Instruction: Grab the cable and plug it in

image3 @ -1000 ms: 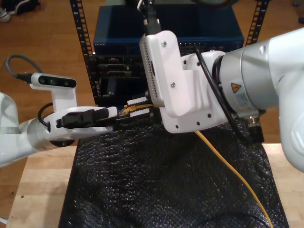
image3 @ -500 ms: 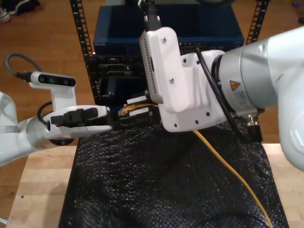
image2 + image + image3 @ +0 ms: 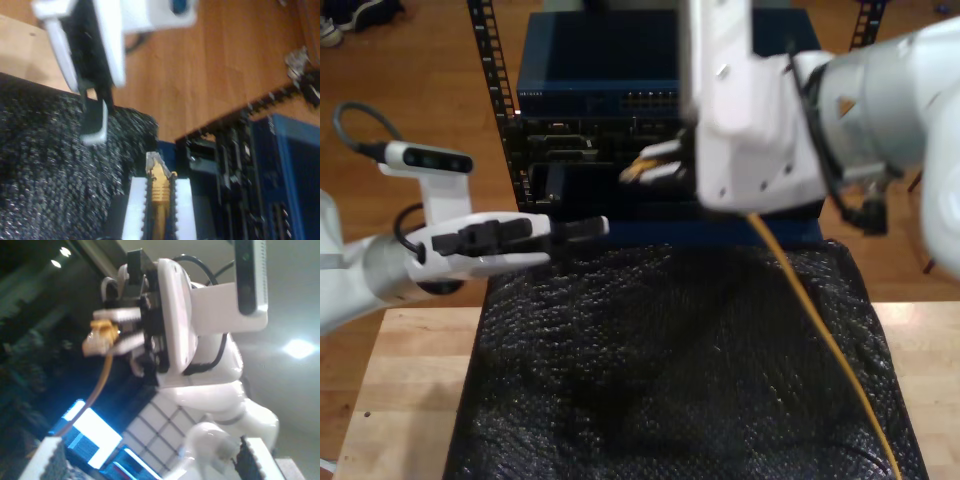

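My second gripper (image 3: pixel 655 165) is clamped on the cable (image 3: pixel 820 330) just behind its plug (image 3: pixel 156 162), and in the second wrist view the ribbed yellow boot sits squeezed between my two white fingers (image 3: pixel 134 210) with the clear tip poking out ahead of them. In the exterior view that gripper hangs in front of the dark rack (image 3: pixel 570 150), with the blue unit (image 3: pixel 590 60) above it, and the plug end is held up off the black mat (image 3: pixel 660 370), close to the rack's face but not in any socket that I can make out. From the grip the yellow-orange cable drops under my second wrist and runs down across the mat toward the exterior view's lower right. My first gripper (image 3: pixel 598 228) reaches in from the exterior view's left, low over the mat's far edge, well apart from the plug; its jaws hold nothing, and I cannot tell how far they are parted. The mat lies on a pale wooden table (image 3: pixel 405 400)
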